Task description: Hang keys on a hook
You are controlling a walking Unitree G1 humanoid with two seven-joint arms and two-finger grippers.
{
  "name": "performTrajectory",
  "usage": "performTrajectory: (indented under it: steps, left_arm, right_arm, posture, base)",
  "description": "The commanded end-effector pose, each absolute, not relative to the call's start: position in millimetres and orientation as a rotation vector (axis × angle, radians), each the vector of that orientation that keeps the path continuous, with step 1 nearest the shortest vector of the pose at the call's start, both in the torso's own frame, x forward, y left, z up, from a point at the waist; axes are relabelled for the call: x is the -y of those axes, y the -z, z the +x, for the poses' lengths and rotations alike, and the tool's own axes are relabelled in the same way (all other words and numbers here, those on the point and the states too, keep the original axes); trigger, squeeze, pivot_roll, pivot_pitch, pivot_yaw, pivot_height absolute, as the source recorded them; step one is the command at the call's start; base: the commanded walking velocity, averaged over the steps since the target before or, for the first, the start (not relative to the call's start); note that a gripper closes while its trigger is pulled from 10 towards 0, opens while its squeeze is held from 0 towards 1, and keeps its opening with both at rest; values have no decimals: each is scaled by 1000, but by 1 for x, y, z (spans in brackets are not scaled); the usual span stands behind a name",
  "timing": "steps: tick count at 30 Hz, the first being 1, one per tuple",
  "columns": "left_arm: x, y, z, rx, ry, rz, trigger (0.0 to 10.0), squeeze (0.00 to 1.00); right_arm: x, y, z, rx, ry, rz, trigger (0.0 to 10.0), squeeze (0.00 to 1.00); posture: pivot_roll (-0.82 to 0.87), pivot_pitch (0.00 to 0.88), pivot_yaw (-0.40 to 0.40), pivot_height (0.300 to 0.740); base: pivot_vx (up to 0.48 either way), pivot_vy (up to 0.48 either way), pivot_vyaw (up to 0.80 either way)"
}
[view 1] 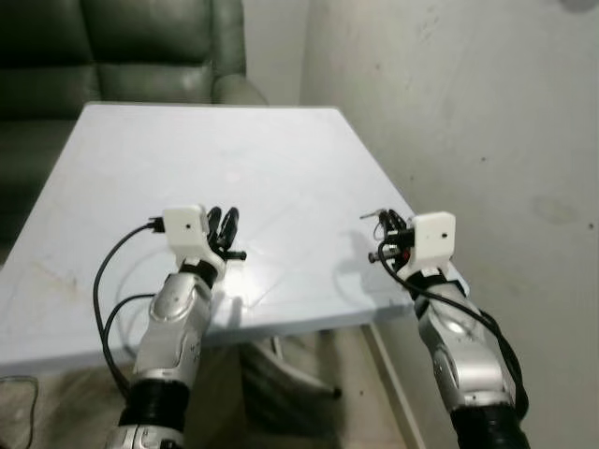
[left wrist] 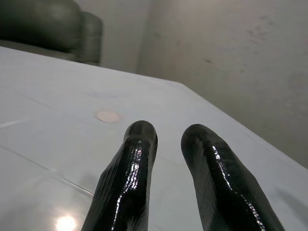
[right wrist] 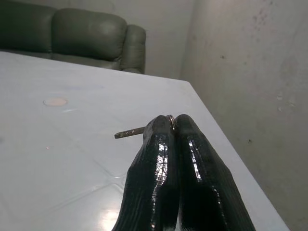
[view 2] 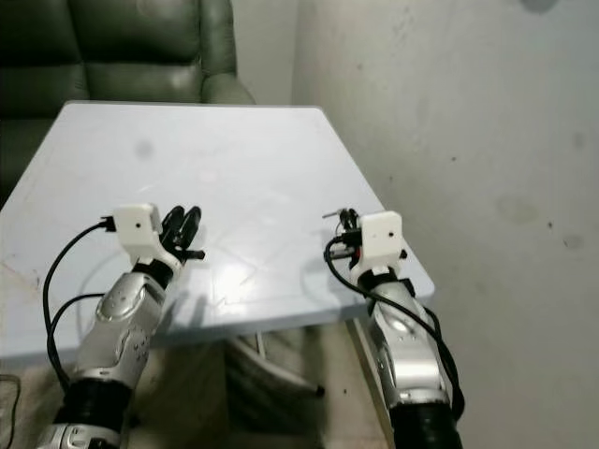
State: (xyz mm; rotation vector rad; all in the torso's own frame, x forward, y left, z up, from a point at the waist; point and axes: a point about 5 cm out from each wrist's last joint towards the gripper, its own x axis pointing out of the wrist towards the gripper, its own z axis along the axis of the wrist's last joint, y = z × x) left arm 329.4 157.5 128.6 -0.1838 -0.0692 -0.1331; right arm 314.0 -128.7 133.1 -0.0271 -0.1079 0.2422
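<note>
The right gripper [right wrist: 172,126] pinches a key [right wrist: 130,133] over the table [view 1: 234,168], its ring mostly hidden between the fingers, and the left gripper [left wrist: 166,137] hovers slightly apart, holding nothing.

White table [view 1: 234,159], green sofa [view 1: 140,47] behind

Head stereo pair downward over the table [view 1: 281,168]; wrist cameras low along it, close

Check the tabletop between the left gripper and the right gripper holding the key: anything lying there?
Nothing: in the left eye view, the white table is bare between the left gripper and the right gripper, shut on the key.
</note>
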Motion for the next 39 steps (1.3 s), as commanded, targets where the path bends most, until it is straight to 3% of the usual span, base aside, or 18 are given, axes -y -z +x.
performTrajectory:
  steps: [1,39]
  left_arm:
    - [-152,-129,331,68,146,-180,10000,0]
    - [-145,-128,337,43,165,-176,10000,0]
  right_arm:
    - [134,-138,316,120,-229,-45,10000,0]
    - [132,-128,309,84,-233,-58,10000,0]
  posture:
    - [-65,0,-71,740]
    - [-72,0,-61,740]
  base:
    - [0,0,-756]
    - [-39,65,-750]
